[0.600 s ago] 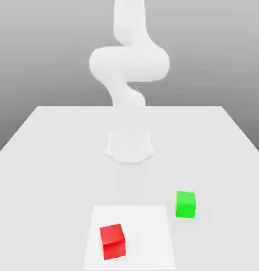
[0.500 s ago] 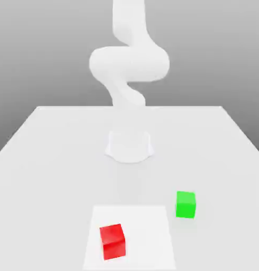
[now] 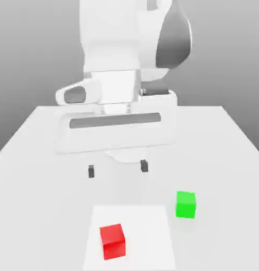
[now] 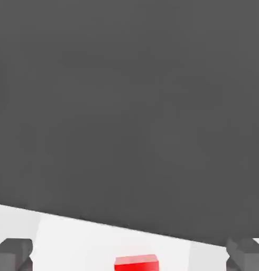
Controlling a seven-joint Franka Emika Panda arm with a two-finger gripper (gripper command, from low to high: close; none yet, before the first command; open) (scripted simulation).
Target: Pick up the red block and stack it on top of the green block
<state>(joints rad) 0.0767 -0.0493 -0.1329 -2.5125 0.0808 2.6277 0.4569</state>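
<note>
My gripper (image 3: 118, 169) is open and holds nothing, so I should first centre it above the red block (image 3: 112, 242), near on the white sheet (image 3: 150, 233) at the exterior view's left, matching its slight turn before descending.

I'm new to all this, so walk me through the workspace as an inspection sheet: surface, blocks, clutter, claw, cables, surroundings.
Surface: pale tabletop, with a white square on it.
Job's things: red block on the white square; green block beside the square, towards the exterior view's right; not stacked.
Clutter: nothing seen.
Claw: open and empty, above the tabletop.
Cables: nothing seen.
Surroundings: plain grey backdrop.
</note>
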